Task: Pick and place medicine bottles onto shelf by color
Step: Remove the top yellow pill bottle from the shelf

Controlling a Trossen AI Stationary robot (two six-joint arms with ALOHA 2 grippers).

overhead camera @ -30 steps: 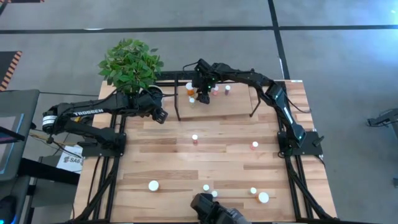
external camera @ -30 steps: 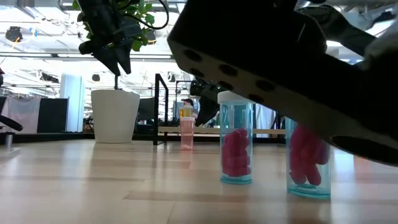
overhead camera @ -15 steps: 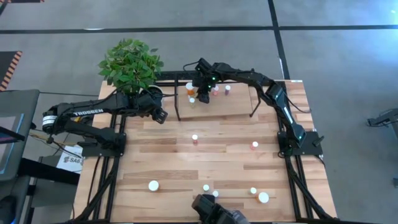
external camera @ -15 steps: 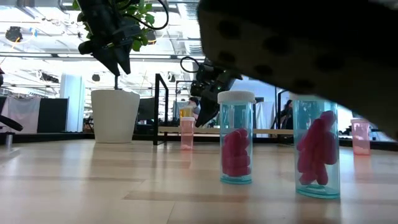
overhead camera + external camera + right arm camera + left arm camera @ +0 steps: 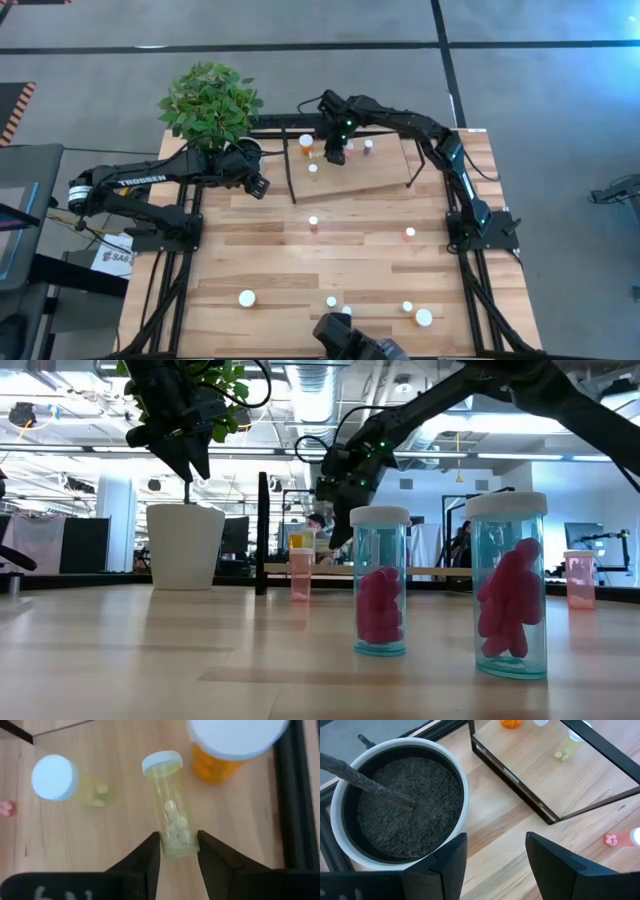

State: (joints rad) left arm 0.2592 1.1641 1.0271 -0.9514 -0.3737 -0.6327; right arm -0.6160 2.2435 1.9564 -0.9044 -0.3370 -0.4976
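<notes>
Over the shelf (image 5: 370,172), right fingers (image 5: 150,857) clamp a pale bottle (image 5: 172,827); left fingers (image 5: 447,862) apart beside the pot (image 5: 462,795).

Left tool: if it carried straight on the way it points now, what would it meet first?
Probably the bare tabletop between the white plant pot and the shelf. The left tool stands open over that gap; depth is unclear.

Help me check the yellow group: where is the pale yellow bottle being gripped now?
The right claw holds the pale yellow bottle over the shelf at the table's far side, between the orange bottle and another yellow bottle.
</notes>
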